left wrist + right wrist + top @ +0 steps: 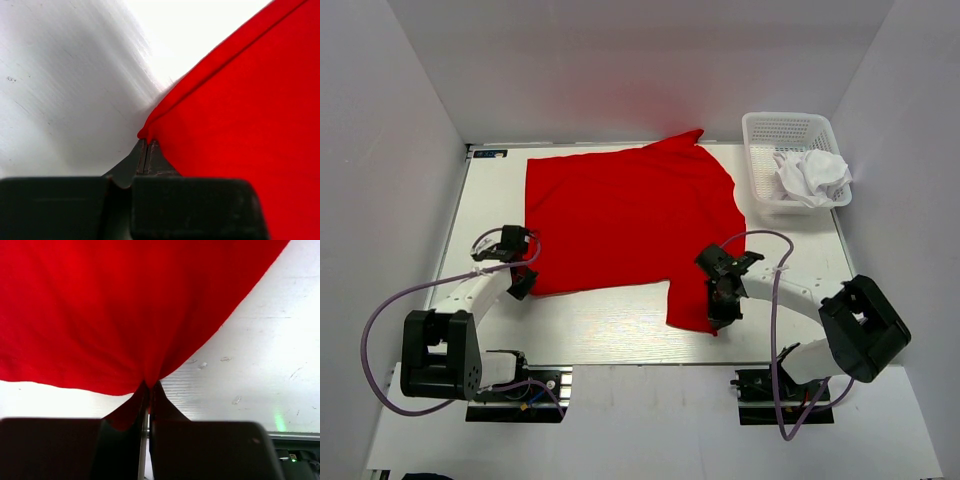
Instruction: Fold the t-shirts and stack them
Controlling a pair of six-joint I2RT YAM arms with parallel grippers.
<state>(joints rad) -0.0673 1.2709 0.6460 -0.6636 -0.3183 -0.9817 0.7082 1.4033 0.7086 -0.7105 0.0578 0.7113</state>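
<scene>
From above: the red t-shirt (630, 215) lies spread on the smooth pale desk (610, 335) — likely soft, light cloth, best taken at its near corners; the white t-shirt (815, 175) is crumpled in the basket (760, 135), plain walls around. Left wrist: the left pincer (147, 145) is closed on the hem corner. Right wrist: the right pincer (149, 387) is closed too — it pinches bunched red cloth.
</scene>
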